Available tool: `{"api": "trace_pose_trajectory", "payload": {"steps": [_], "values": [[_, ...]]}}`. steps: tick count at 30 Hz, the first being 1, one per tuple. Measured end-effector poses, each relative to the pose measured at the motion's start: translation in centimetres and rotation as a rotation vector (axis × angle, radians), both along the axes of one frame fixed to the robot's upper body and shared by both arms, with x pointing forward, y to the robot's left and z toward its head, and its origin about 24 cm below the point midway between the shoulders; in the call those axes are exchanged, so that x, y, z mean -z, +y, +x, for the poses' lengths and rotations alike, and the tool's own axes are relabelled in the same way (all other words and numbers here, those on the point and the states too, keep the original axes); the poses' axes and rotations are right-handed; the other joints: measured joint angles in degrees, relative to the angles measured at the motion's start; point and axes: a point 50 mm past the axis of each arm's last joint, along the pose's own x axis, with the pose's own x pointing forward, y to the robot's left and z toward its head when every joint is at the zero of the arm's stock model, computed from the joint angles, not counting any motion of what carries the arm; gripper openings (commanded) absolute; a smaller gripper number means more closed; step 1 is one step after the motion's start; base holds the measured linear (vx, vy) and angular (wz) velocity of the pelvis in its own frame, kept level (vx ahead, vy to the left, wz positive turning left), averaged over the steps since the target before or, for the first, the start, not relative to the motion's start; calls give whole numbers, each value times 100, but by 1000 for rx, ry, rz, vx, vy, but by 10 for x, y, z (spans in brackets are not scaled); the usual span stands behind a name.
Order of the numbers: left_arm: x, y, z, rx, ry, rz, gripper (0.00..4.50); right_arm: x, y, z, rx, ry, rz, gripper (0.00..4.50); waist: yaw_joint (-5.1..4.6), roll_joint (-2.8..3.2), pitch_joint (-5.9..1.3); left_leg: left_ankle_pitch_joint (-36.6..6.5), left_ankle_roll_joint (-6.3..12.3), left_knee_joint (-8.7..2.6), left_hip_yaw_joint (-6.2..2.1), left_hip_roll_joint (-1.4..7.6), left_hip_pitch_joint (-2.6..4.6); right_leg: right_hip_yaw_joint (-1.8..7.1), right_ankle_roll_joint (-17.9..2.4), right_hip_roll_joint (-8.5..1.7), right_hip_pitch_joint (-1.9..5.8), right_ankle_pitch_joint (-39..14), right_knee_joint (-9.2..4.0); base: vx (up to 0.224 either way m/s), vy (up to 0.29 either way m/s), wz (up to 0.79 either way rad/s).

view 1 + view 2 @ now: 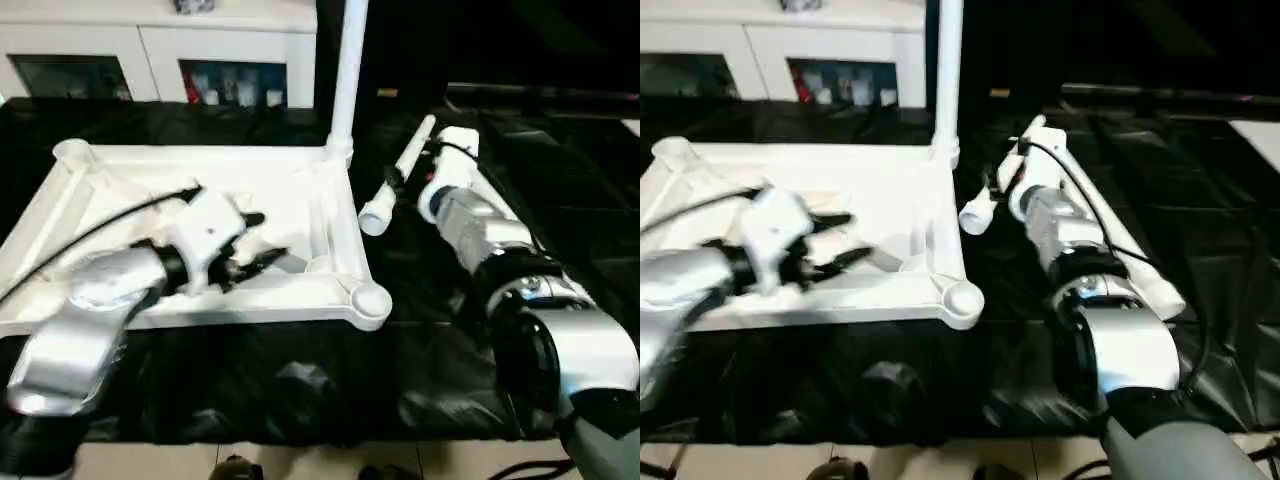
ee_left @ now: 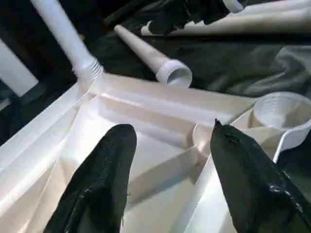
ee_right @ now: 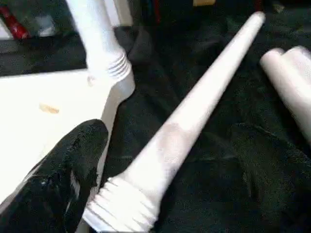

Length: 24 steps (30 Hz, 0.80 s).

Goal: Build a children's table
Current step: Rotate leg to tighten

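One long white tapered plastic leg (image 3: 194, 104) lies loose between your right gripper's (image 3: 160, 165) wide-open fingers. It looks light, stiff and slippery; grab its middle. Your left gripper (image 2: 170, 170) is open over the white ribbed tabletop (image 1: 290, 195), holding nothing.

The table top (image 1: 300, 190) is white plastic and lies upside down on the black-draped surface (image 1: 300, 390), ribbed underside up, with round sockets at its corners. One leg (image 1: 348, 70) stands upright, fitted in the far right corner socket. The near right socket (image 1: 370, 298) is empty. A second tapered leg (image 1: 398, 175) lies loose just right of the top, its threaded wide end nearer. Further legs (image 1: 1120, 240) lie beyond it.
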Motion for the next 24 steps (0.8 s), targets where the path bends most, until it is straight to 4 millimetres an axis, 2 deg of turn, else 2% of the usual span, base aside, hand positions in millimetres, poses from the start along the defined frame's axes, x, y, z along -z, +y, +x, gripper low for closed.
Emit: {"api": "trace_pose_trajectory", "payload": {"steps": [3, 7, 11, 17, 24], "values": [[-5, 8, -7, -24, -12, 23, 328, 3, -1, 0, 33, 20, -44, 450, 45, -12, 109, 2, -2, -1, 2, 1, -33, 0, -4, 2, -31, -5, 0, 0, 0, 0], [-16, 13, -15, -24, -26, 15, 339, 9, -1, -2, 60, 39, -59, 450, 107, -20, 181, 3, -1, -1, 3, 0, -109, 0, -10, 1, -90, -9, 0, 0, 0, 0], [-20, 15, -25, 1, -1, 32, 339, 6, -1, -1, 65, 30, -53, 450, 142, -21, 259, 3, -1, -1, 3, 3, -105, -1, -10, 1, -90, -10, 3, 0, 0, 0], [-20, 16, -31, 11, 34, 32, 339, 4, 0, 0, 28, 41, -100, 450, 165, -22, 284, 2, -3, -1, 2, 2, -102, 3, -9, 1, -88, -10, 6, 0, 0, 0], [-22, 15, -35, 37, 65, 47, 339, 1, -10, 1, 32, 100, -125, 450, 185, -28, 283, 2, -4, -4, 2, 0, -102, 11, -5, 1, -76, -13, 9, 0, 0, 0]]}}
